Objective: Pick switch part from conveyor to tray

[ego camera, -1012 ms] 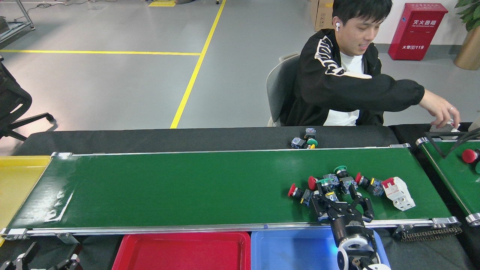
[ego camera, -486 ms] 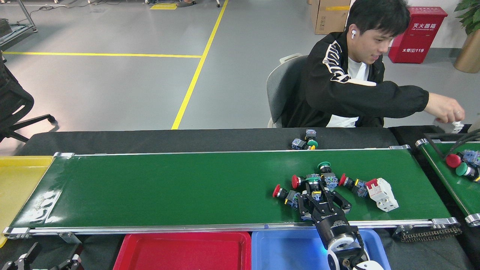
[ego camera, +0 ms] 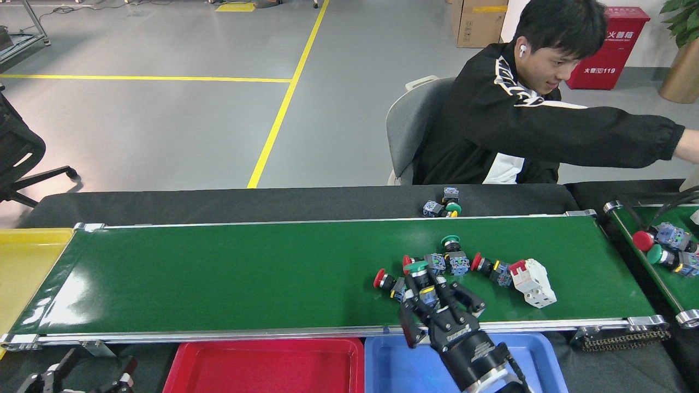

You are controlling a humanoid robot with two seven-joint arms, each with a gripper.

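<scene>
Right claw (ego camera: 431, 300) lifting green-capped switch (ego camera: 420, 275) from cluster on conveyor (ego camera: 246, 278), fingers half-open, grip unclear; next carrying it to a tray (ego camera: 404, 365).

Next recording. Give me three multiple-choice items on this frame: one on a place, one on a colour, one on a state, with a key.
1. Where does the white breaker lie?
A. on the conveyor, at the right end of the cluster of parts
B. in the red tray
C. on the floor

2. What colour is the tray at the conveyor's left end?
A. blue
B. yellow
C. red

3. How is the right gripper?
A. resting in the blue tray
B. out of view
C. over the belt, fingers around a green-capped switch

Key: 1 A, the breaker sits on the belt right of the switches. 2 B, the yellow tray meets that end. 3 C, its fingers flank the switch, though a firm grip cannot be confirmed.
</scene>
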